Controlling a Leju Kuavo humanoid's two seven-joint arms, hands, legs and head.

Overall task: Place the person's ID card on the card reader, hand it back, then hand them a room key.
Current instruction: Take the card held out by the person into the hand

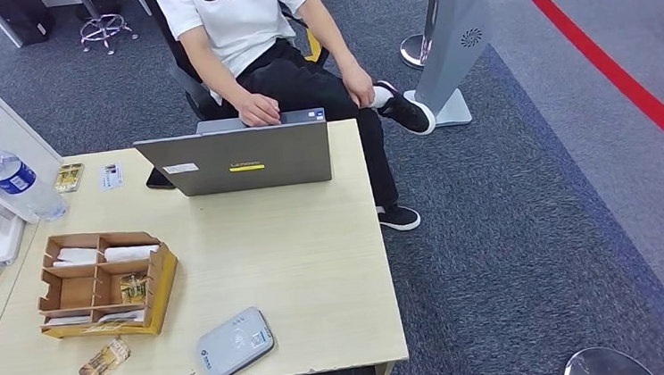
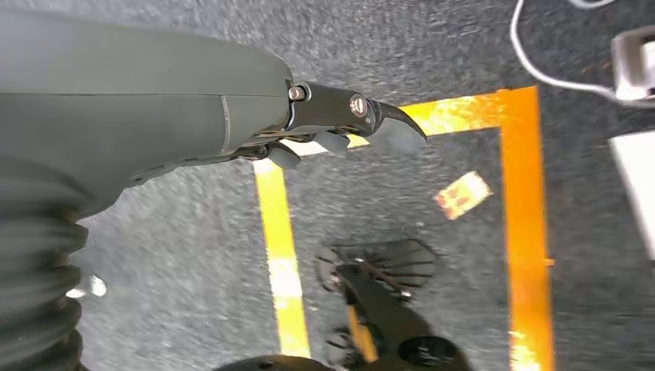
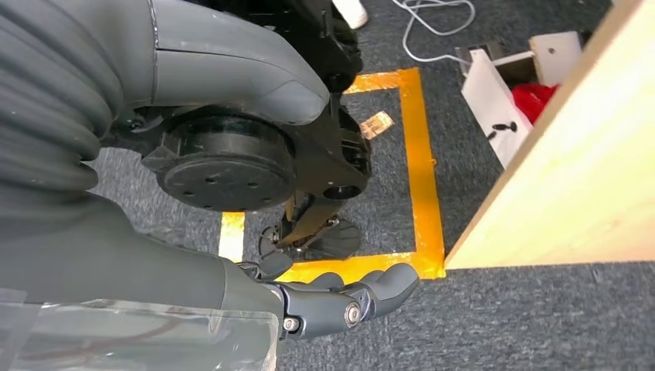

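Note:
The grey card reader lies near the table's front edge. A cardboard organizer to its left holds white and gold-patterned cards. One gold-patterned card lies loose in front of the organizer. Two more small cards lie at the table's back left. A person sits behind the laptop with one hand on its keyboard side. My left hand hangs over the floor, fingers apart and holding nothing. My right hand hangs beside the table's edge, also holding nothing.
A water bottle and a power strip stand at the table's left side. A black phone lies beside the laptop. A gold-patterned card lies on the carpet inside yellow floor tape. A grey sign stand is at the back right.

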